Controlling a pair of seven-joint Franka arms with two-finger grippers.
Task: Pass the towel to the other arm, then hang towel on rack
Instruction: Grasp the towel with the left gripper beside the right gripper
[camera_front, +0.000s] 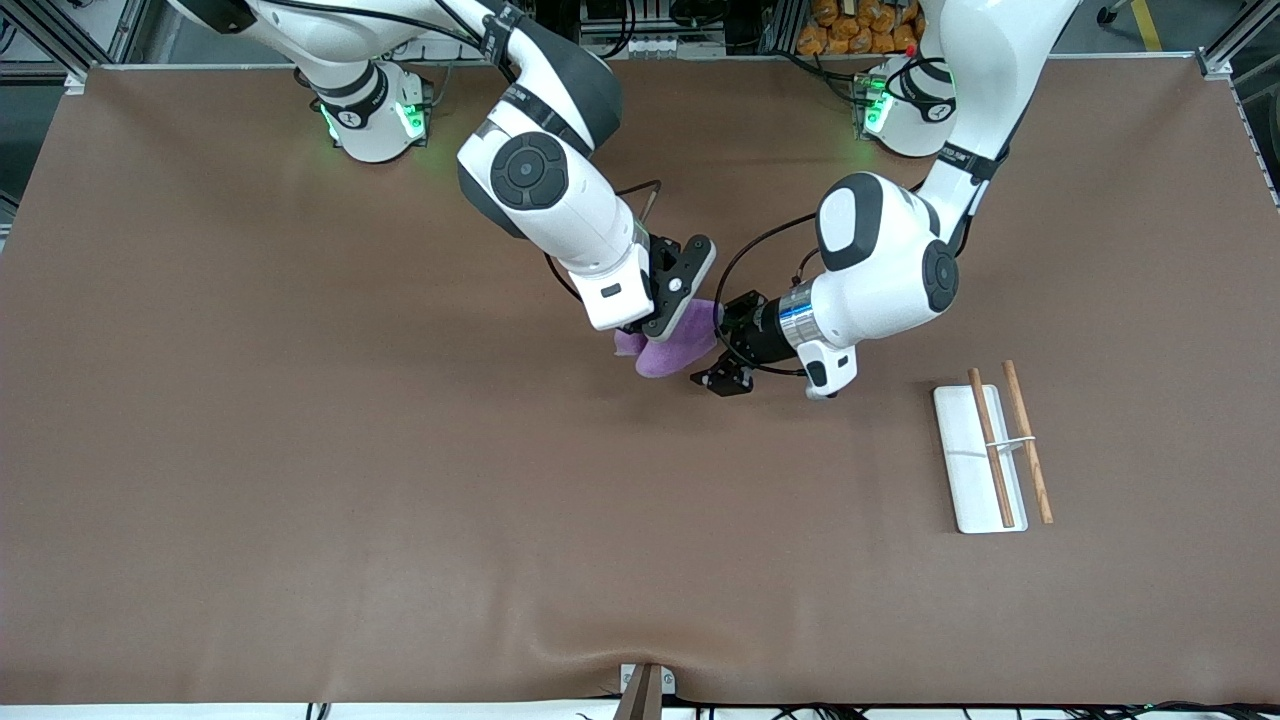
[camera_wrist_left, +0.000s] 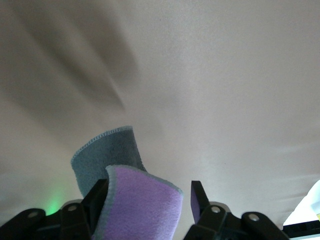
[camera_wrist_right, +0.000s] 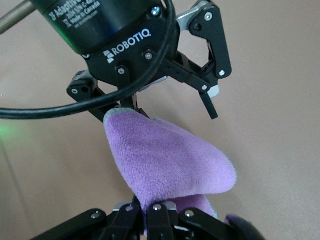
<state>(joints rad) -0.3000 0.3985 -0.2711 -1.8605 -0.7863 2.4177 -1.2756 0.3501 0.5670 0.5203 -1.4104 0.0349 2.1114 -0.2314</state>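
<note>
Handover is mid-air over the bench (camera_front: 300, 450) centre, both arms engaged. Right pincer (camera_wrist_right: 159, 214) is pressed together on one end of the purple towel (camera_front: 672, 347); right wrist view shows the cloth bunched into its closed fingertips. Left pincer (camera_wrist_left: 149, 201) is spread, fingers (camera_wrist_left: 198, 199) standing either side of the towel's other fold, cloth between them but not yet squeezed.

Risks as I read it:
- Left pincer closes on only the outer flap. The towel is folded over with a grey-backed layer curling away in the left wrist view, so a shallow bite could catch one layer and slip once the right lets go
- Right releases before the left has a firm pinch: towel drops to the bench, handover fails
- The two pincers sit very near each other in the front view, left one just beside the towel toward the left arm's end; closing or retreating on a bad line could knock fingers together
- Towel stays wadded after transfer, so draping it over the rods will be awkward

Rack (camera_front: 985, 458) sits on the bench toward the left arm's end, nearer the front camera than both pincers and well apart from them, white base with two wooden rods (camera_front: 1010, 445), nothing on it yet
</note>
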